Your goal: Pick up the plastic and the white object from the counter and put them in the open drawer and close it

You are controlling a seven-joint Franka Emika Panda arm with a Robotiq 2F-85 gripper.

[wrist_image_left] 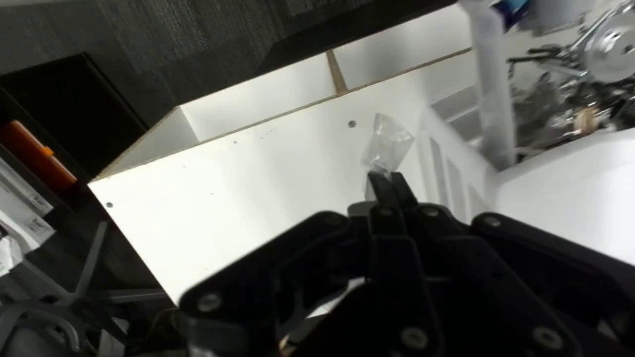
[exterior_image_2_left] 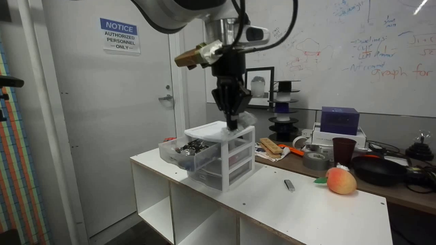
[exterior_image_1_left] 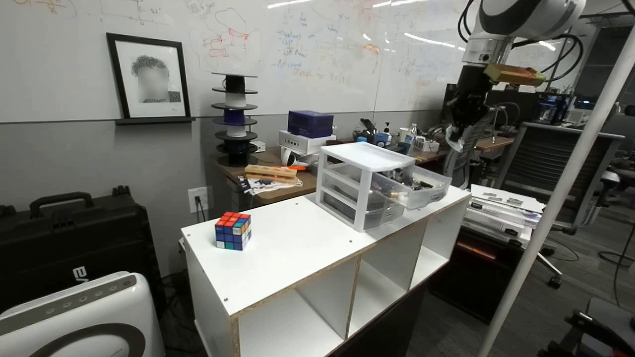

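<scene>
Black two-fingered claw, clenched on clear crinkled plastic film, centre of wrist view; film gripped at one part, remainder jutting free, presumably for easy release; translucent plastic drawer, pulled out of white-framed unit, seemingly to receive film; white object: uncertain, perhaps small grey oblong, lower right in exterior view, on white table; blue-headed wall sign, upper left: "NOTICE AUTHORIZED PERSONNEL ONLY"; red handwriting, upper right: "graph for".

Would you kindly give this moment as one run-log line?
Gripper: closed on clear plastic | plastic: held aloft, not yet placed | top drawer: open, metal parts inside | Rubik's cube: on counter
</scene>
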